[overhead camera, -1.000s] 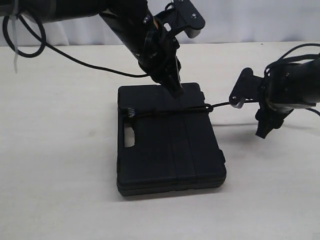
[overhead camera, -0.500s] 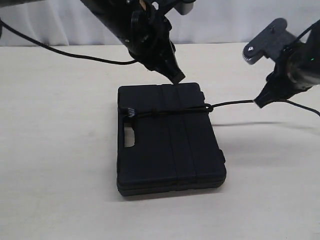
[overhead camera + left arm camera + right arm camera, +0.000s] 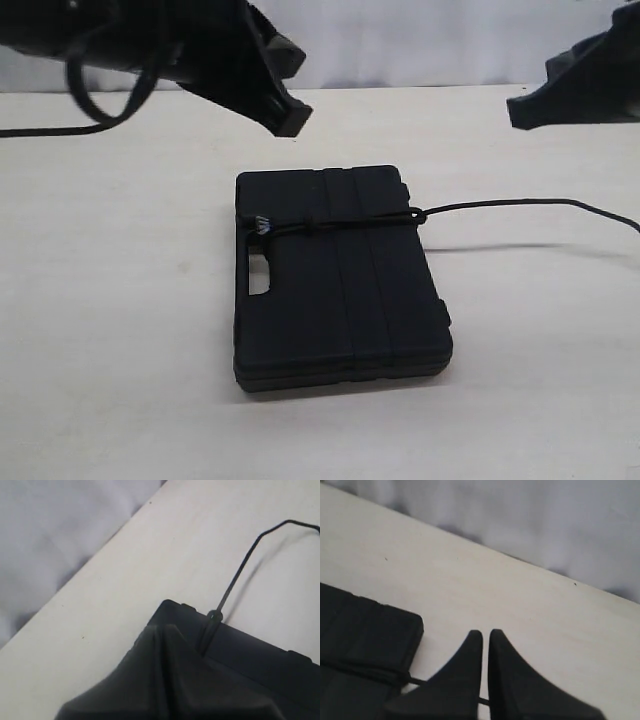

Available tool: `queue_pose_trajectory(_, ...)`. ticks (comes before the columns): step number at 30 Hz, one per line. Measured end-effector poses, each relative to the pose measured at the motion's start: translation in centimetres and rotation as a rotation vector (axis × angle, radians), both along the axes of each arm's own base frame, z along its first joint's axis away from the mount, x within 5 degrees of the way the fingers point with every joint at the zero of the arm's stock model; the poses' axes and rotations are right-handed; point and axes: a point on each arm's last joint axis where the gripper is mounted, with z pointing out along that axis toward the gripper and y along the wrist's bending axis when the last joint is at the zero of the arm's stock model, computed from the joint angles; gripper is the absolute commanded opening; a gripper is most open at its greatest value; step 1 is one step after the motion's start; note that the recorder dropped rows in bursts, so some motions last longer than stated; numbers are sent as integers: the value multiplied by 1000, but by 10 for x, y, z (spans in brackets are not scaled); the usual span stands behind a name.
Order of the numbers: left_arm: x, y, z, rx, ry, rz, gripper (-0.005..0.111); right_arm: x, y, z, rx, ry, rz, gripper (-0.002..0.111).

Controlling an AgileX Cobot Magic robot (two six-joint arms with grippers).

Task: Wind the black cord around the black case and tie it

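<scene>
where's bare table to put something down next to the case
Widest bare table lies left of the black case, from its handle-slot side to the picture's edge. The strip in front of the case is bare too. Right of the case, the black cord trails out over the table, so only the patches on either side of it are free.

Open table (image 3: 120, 350) left of black case (image 3: 335, 285)

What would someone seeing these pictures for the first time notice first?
The eye lands first on the black case, lying flat in the middle of the pale table. The black cord is bound across its far part, with a loose tail trailing off to the right. Above it, the left claw and the right claw hang shut and empty, one to each side.
</scene>
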Motion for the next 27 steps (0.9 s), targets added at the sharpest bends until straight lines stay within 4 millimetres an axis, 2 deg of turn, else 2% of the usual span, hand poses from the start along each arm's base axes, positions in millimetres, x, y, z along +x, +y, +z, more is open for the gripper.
queue_pose_trajectory(4, -20, 18, 12, -63, -71, 16, 0, -14, -2, 17, 86, -62, 7, 4)
queue_pose_trajectory(9, -41, 36, 14, -119, -142, 33, 0, -27, -2, 29, 176, -123, 21, 4)
queue_pose_trajectory(12, -57, 51, 15, -181, -224, 52, 0, -37, -2, 33, 226, -186, 54, 4)
queue_pose_trajectory(17, -97, 87, 13, -323, -403, 91, 0, -64, 0, 29, 405, -377, 166, 4)
queue_pose_trajectory(22, -127, 112, 29, -421, -491, 95, 0, -86, -7, 45, 438, -478, 188, 4)
queue_pose_trajectory(27, -152, 132, 29, -494, -553, 100, 0, -114, -16, 61, 461, -576, 197, 4)
